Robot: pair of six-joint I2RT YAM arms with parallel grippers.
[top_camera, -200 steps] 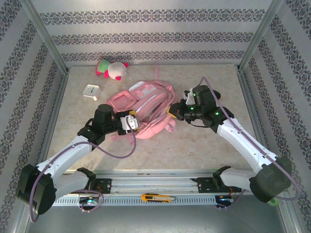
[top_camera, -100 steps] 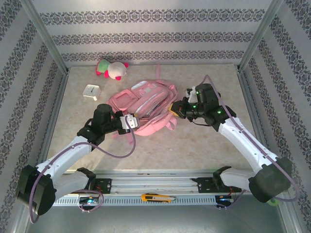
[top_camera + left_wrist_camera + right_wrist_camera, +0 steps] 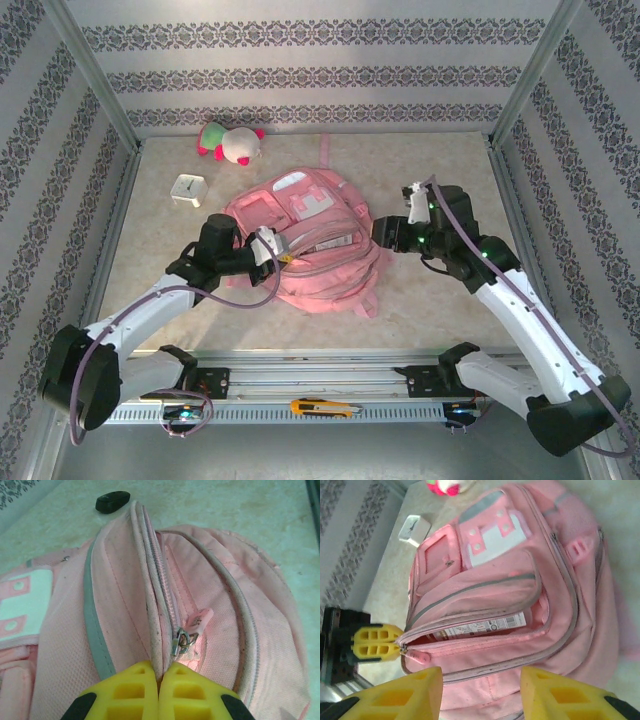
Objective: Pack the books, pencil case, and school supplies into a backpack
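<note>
At centre frame, the pink backpack [image 3: 312,235] is clamped at its zip seam by the left gripper [image 3: 159,674]; fingers of the right gripper [image 3: 481,680] are held apart.

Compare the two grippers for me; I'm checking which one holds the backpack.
Left gripper is shut, pinching the backpack's zipper seam; right gripper stands open, gripping nothing. Left gripper sits at the backpack's left side, right gripper at its right. Both have yellow fingers.
</note>
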